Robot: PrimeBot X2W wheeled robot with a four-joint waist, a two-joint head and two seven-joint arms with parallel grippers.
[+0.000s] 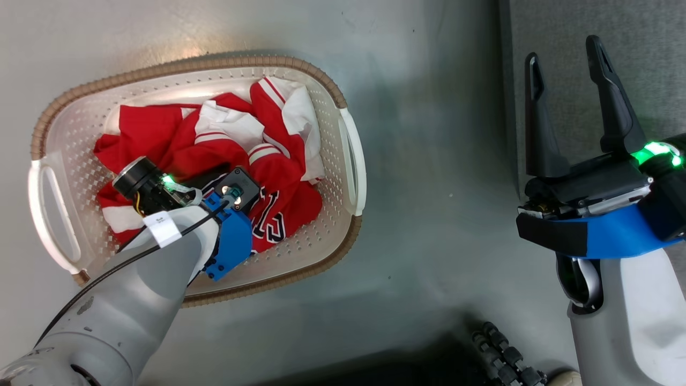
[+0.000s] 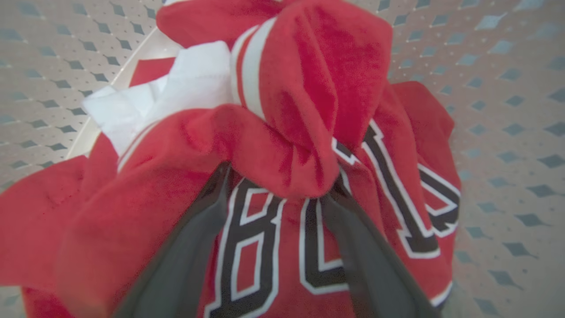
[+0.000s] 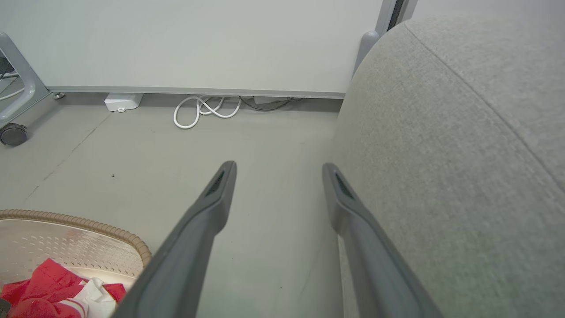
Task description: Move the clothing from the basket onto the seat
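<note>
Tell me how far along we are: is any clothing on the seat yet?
Done: nothing yet; the visible part of the seat carries no clothing, which lies heaped in the basket. In hand: the left gripper is down in the pile, open fingers straddling a red fold, not closed. The right gripper hangs open beside the seat. Left: grip, lift, carry over.

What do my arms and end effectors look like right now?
The left arm and right arm are pale grey with blue wrist brackets and green lights. The left end effector and right end effector each have two long dark fingers. Black cable, white tag, on the left.
</note>
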